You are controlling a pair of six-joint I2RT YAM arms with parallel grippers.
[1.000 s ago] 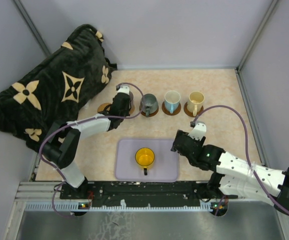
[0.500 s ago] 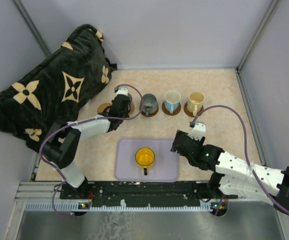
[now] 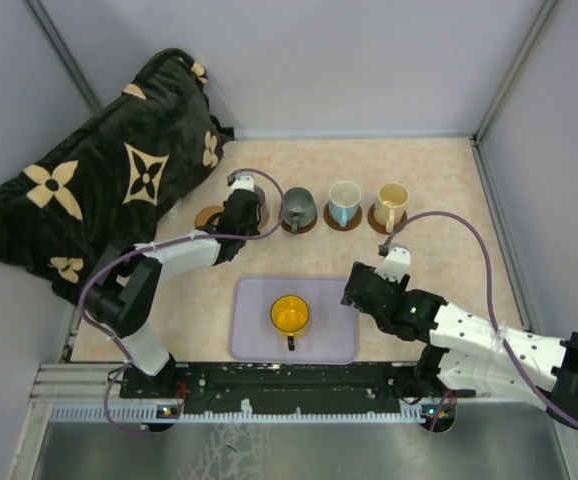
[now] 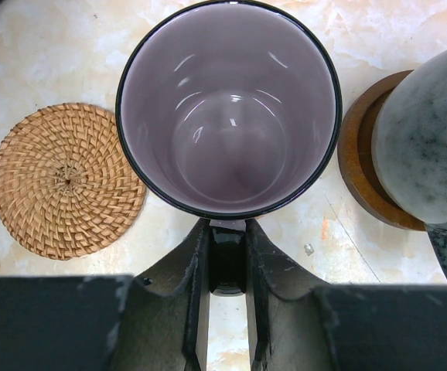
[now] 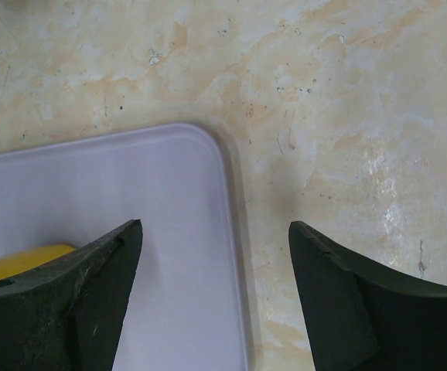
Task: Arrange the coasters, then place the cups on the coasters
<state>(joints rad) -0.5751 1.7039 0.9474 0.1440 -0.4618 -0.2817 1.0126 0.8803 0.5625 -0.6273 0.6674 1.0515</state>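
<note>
On tray (image 3: 254,338), yellow cup (image 3: 289,314), mauve cup (image 4: 227,116) empty

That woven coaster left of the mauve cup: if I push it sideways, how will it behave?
The woven coaster lies flat and looks thin, so it should slide, not roll or tip. Its weave suggests it is light and slightly flexible; a push may ride over or lift its edge. The table looks smooth, so it could skid easily.
</note>
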